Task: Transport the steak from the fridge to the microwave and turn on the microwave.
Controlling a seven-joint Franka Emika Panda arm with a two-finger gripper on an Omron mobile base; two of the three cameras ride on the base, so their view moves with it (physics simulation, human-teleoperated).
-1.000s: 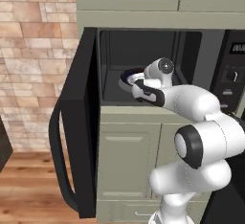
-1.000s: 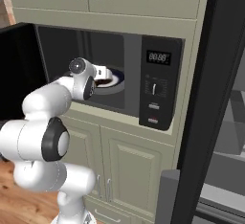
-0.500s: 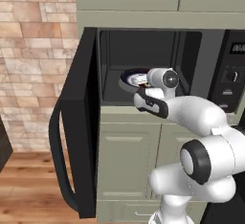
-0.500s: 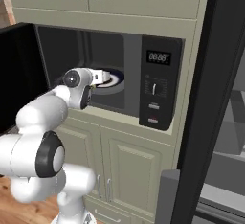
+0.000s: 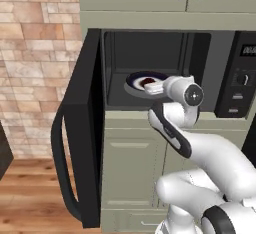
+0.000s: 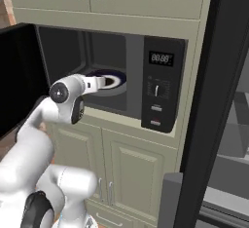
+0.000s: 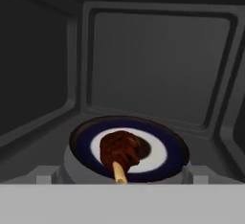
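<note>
The microwave (image 5: 159,51) stands open, its black door (image 5: 82,133) swung out to the left. On its floor sits a dark-rimmed white plate (image 5: 134,79) with the steak (image 5: 148,82) on it. In the hand view the steak (image 7: 119,149) is a dark brown lump in the middle of the plate (image 7: 165,147), with a tan bone pointing toward the camera. My gripper (image 5: 156,88) is at the cavity's mouth, level with the plate and just in front of it. It is open and holds nothing. Its fingertips (image 7: 47,174) stand wide just in front of the plate's near rim. From the right, the gripper (image 6: 99,82) reaches into the opening.
The control panel (image 6: 160,89), with display, knob and buttons, is right of the cavity. Pale green cabinet doors (image 6: 131,173) lie below, more above. The fridge (image 6: 232,124), black-framed with grey shelves, stands open at the far right. A brick wall (image 5: 35,63) is on the left.
My wrist has drawn back and down from the cavity while the fingers stay at its mouth. The steak on the plate now shows in front of the hand.
</note>
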